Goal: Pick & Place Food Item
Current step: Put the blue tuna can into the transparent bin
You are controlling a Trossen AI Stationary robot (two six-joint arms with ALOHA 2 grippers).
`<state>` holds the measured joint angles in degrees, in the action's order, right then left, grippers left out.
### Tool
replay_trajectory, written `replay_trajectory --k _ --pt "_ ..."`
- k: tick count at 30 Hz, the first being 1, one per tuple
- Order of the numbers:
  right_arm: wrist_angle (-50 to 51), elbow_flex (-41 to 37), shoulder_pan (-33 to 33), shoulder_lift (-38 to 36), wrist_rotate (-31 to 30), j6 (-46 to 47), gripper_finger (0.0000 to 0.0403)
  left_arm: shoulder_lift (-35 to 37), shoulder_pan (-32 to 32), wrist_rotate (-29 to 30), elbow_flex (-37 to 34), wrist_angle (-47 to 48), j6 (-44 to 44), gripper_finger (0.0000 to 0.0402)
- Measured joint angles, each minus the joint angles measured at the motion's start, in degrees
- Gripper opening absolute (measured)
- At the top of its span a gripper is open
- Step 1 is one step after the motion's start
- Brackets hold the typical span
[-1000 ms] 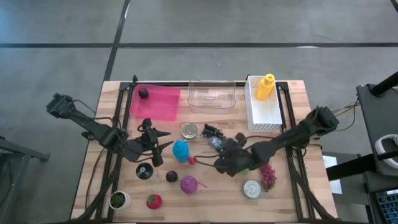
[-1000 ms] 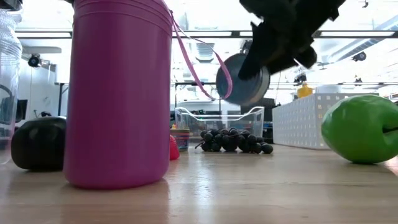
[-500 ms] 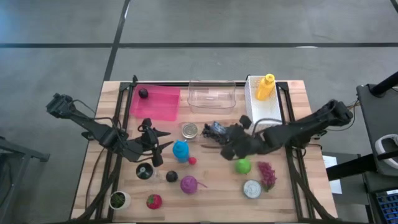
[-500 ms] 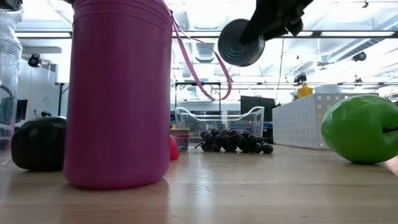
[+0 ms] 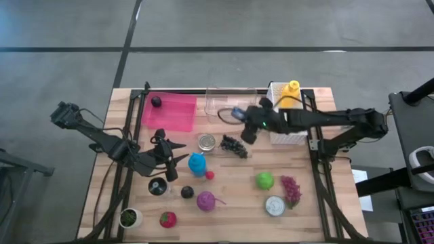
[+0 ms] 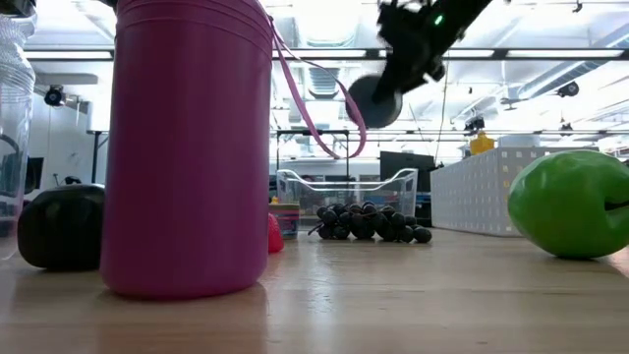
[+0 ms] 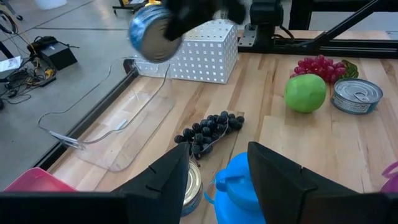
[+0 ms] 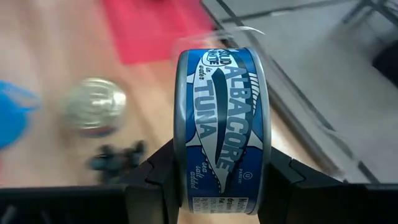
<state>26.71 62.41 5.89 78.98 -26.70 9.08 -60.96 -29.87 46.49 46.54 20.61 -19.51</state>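
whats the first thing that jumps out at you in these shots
The right gripper holds a blue tuna can in the air, above the near edge of the clear tub at the back of the table. In the low view, a tall pink cup fills the left foreground, with a green apple at the right edge. The left gripper waits by the blue cup.

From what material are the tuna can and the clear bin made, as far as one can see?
The tuna can, held by the right gripper, looks like metal: grey rim, with a glossy blue printed label around it. The clear bin is probably thin plastic: it is see-through, and its edges catch the light in the left wrist view.
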Motion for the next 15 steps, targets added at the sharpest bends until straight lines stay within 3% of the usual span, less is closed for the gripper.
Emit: replay_trajectory --k 15 --pt "-0.1 8.9 16.9 16.8 0.2 -11.4 0.0135 0.0 0.0 0.0 0.0 0.2 0.0 0.0168"
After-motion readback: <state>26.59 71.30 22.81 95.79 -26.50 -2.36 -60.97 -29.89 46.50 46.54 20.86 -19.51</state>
